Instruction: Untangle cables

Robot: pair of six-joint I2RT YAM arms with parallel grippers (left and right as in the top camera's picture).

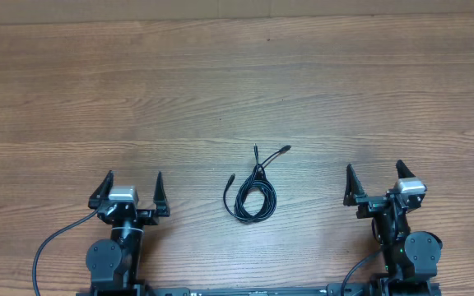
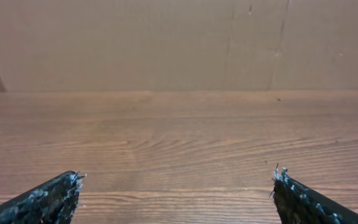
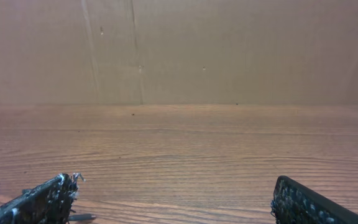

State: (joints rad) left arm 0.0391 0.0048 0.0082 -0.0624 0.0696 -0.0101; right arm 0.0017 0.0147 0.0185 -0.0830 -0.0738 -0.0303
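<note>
Cables (image 1: pixel 252 194) bundled on table (image 1: pixel 220 82) — left gripper (image 1: pixel 134 176), right gripper (image 1: pixel 374 168) jaws apart.

One heap of cables (image 1: pixel 252 197) is lying on one table (image 1: pixel 220 82). Three plugs (image 1: pixel 285 150) are poking out of it. Two grippers are showing, the left gripper (image 1: pixel 134 177) and the right gripper (image 1: pixel 374 167), each sticking out two fingers (image 1: pixel 158 187).

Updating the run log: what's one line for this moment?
cables: tangled coil, untouched | left gripper: open, empty | right gripper: open, empty
</note>
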